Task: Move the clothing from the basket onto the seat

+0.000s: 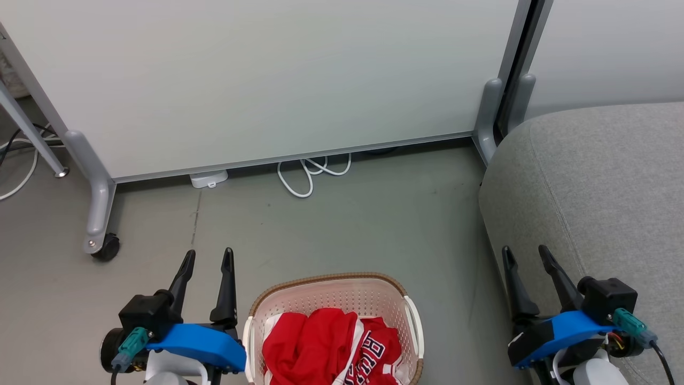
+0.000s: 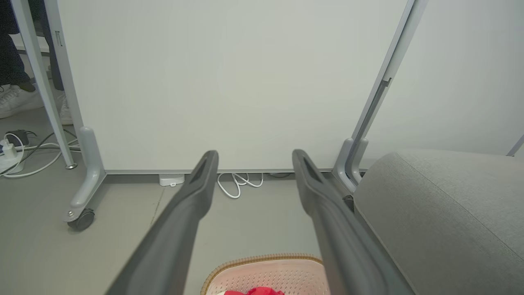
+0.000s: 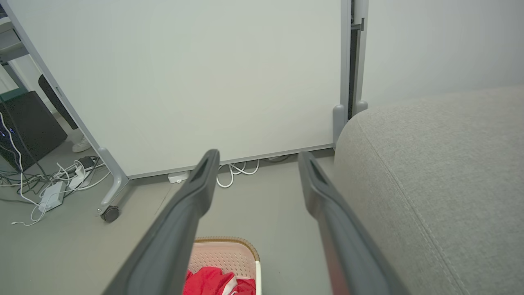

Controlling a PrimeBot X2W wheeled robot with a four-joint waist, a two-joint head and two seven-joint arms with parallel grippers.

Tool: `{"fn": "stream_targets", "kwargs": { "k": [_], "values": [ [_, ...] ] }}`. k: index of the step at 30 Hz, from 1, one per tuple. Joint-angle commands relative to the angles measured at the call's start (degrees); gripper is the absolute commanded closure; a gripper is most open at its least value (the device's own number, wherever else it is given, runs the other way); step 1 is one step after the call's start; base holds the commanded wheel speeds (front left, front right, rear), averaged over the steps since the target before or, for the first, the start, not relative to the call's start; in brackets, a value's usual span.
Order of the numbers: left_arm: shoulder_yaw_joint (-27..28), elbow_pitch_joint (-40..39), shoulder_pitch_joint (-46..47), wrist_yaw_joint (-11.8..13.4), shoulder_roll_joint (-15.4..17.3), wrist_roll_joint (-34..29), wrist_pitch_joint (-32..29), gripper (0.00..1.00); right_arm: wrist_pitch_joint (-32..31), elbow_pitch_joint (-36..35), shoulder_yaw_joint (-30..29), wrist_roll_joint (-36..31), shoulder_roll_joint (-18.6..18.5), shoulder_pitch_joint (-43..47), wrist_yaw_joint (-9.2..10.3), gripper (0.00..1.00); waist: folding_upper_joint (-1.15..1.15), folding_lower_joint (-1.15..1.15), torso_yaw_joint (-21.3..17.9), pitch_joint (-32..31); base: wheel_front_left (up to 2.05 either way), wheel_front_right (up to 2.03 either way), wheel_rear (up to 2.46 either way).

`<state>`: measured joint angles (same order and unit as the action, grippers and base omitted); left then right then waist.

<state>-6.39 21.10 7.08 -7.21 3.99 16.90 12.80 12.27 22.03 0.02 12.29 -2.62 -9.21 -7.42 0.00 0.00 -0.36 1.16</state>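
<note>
The left pincer [image 1: 209, 255] stands spread wide, its two long dark fingers [image 1: 226, 291] pointing forward with nothing between them. The right pincer [image 1: 525, 251] holds the same pose, jaws parted and empty. Behind each pincer a blue wrist bracket [image 1: 197, 342] carries a teal plug [image 1: 131, 342] at its outer side.

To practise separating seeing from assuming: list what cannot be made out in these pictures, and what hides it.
- Head view: the near end of the basket is cut off by the bottom edge.
- Head view: the clothing is bunched; garment count and full lettering are hidden.
- Head view: the seat runs past the right edge.
- Left wrist view: a person's shoe; the rest is cut off by the top edge.
</note>
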Motion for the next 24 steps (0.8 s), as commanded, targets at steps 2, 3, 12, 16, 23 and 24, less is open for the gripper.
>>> {"fn": "stream_targets", "kwargs": {
  "k": [2, 3, 12, 16, 23, 24],
  "values": [
    [-0.31, 0.05, 0.96, -0.41, 0.26, -1.24, 0.61, 0.00, 0.62, 0.12, 0.17, -1.63, -0.38, -0.99, -0.10, 0.00, 0.00, 0.00, -0.03, -0.01, 0.00, 0.00, 0.00],
    [-0.34, 0.12, 0.94, -0.41, 0.23, -1.43, 0.72, 0.00, 0.76, 0.18, 0.21, -2.06, -0.38, -1.00, -0.10, 0.00, 0.00, 0.00, -0.04, -0.03, 0.00, 0.00, 0.00],
    [-0.50, 0.36, 1.07, -0.33, 0.08, -3.33, 1.62, 0.00, 1.62, 0.55, 0.29, -6.00, -0.39, -1.10, -0.07, 0.00, 0.00, 0.00, -0.03, 0.00, 0.00, 0.00, 0.00],
    [-0.80, 0.49, 1.22, -0.34, 0.07, -4.10, 2.13, 0.00, 2.04, 0.70, 0.48, -7.10, -0.40, -1.08, -0.08, 0.00, 0.00, 0.00, -0.05, 0.10, 0.00, 0.00, 0.00],
    [-1.16, 0.62, 1.38, -0.34, 0.46, -4.99, 2.49, 0.00, 2.43, 0.97, 0.83, -8.10, -0.42, -1.12, -0.08, 0.00, 0.00, 0.00, -0.07, 0.32, 0.00, 0.00, 0.00],
    [-1.17, 0.63, 1.36, -0.34, 0.46, -4.92, 2.49, 0.00, 2.44, 1.02, 0.85, -8.02, -0.42, -1.11, -0.08, 0.00, 0.00, 0.00, -0.07, 0.34, 0.00, 0.00, 0.00]
  ]
}}
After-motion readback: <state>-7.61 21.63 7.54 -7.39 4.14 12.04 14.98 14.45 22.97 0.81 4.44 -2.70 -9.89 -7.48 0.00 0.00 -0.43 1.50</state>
